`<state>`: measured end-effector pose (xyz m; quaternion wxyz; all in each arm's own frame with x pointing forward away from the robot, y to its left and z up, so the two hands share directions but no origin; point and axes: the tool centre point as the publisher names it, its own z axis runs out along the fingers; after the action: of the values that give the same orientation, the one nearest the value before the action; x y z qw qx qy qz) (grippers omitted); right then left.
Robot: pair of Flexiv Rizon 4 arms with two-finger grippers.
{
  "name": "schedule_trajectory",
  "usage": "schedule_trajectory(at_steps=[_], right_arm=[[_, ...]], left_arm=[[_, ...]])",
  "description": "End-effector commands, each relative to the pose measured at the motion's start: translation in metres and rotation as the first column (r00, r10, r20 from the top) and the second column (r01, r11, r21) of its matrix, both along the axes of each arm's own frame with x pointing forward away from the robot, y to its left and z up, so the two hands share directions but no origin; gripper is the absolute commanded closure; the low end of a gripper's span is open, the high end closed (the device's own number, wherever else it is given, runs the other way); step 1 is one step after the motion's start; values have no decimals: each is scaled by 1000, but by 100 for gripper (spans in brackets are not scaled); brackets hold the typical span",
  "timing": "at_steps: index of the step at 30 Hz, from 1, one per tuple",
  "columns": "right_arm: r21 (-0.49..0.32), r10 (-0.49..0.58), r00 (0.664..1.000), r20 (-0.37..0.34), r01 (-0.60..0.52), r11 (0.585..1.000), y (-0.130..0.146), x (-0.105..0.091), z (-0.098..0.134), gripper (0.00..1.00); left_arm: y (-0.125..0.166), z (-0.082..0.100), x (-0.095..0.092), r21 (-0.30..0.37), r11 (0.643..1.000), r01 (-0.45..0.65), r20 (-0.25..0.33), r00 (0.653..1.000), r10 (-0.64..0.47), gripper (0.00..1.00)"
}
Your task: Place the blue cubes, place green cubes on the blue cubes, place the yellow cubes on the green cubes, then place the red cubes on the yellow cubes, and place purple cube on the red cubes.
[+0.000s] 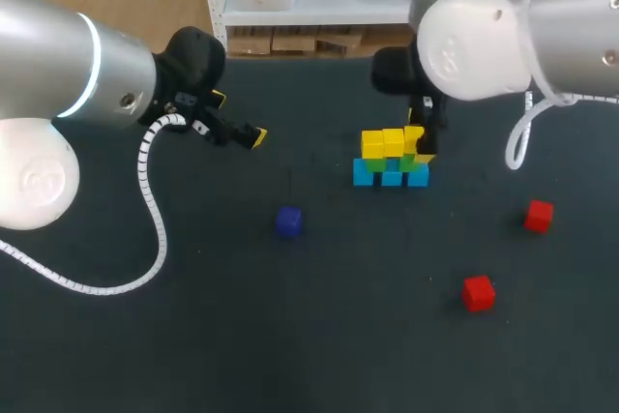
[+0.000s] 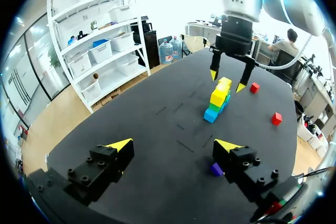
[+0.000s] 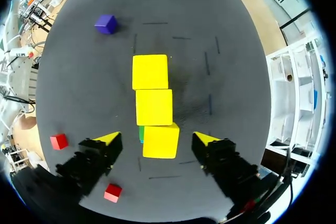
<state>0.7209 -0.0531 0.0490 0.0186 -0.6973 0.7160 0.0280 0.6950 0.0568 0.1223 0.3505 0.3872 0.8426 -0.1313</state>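
Note:
A three-layer stack stands on the table: blue cubes [image 1: 390, 177] at the bottom, green cubes [image 1: 379, 164] on them, and three yellow cubes [image 1: 383, 142] in a row on top. My right gripper [image 3: 156, 139] hangs open over the end yellow cube [image 3: 160, 140], its fingers on either side with gaps. Seen from the left wrist, the right gripper [image 2: 227, 80] straddles the top of the stack [image 2: 218, 98]. My left gripper [image 1: 239, 132] is open and empty, away to the left. The purple cube [image 1: 287, 221] lies alone in front of the stack. Two red cubes [image 1: 539, 215] [image 1: 478, 292] sit at the front right.
The dark table [image 1: 290, 336] has free room at the front and between the left gripper and the stack. The purple cube [image 2: 216, 169] lies well clear of my left gripper's fingers. A white coiled cable [image 1: 150, 210] hangs from my left arm over the table.

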Motion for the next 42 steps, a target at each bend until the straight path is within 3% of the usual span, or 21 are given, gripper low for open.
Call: schedule_trajectory(at_steps=[1, 2, 7, 18, 19, 20, 21, 29, 42], right_arm=[[6, -1, 1000, 8, 1, 1000, -3, -5, 1, 42], [7, -2, 1000, 8, 2, 1000, -3, -5, 1, 50], [12, -4, 1000, 7, 4, 1000, -4, -7, 1, 55], [16, -7, 1000, 12, 7, 1000, -7, -8, 2, 52], [17, -6, 1000, 12, 6, 1000, -7, -8, 2, 50], [18, -7, 1000, 12, 6, 1000, -7, -8, 2, 29], [20, -7, 1000, 14, 7, 1000, -7, -8, 2, 0], [30, -37, 999, 40, 36, 999, -15, -14, 11, 0], [7, -119, 988, 102, 119, 993, -56, -48, 44, 0]], left_arm=[[2, 0, 0, -7, 1000, 7, 1, 1000, -7, 0], [2, 0, 0, -7, 1000, 7, 1, 1000, -7, 0], [2, 0, 0, -7, 1000, 7, 1, 1000, -7, 0], [2, 0, 0, -7, 1000, 7, 1, 1000, -7, 0], [2, 0, 0, -7, 1000, 7, 1, 1000, -7, 0], [2, 0, 0, -7, 1000, 7, 1, 1000, -7, 0], [2, 0, 0, -7, 1000, 7, 1, 1000, -7, 0], [2, 0, 0, -7, 1000, 7, 1, 1000, -7, 0], [2, 0, 0, -7, 1000, 7, 1, 1000, -7, 0]])
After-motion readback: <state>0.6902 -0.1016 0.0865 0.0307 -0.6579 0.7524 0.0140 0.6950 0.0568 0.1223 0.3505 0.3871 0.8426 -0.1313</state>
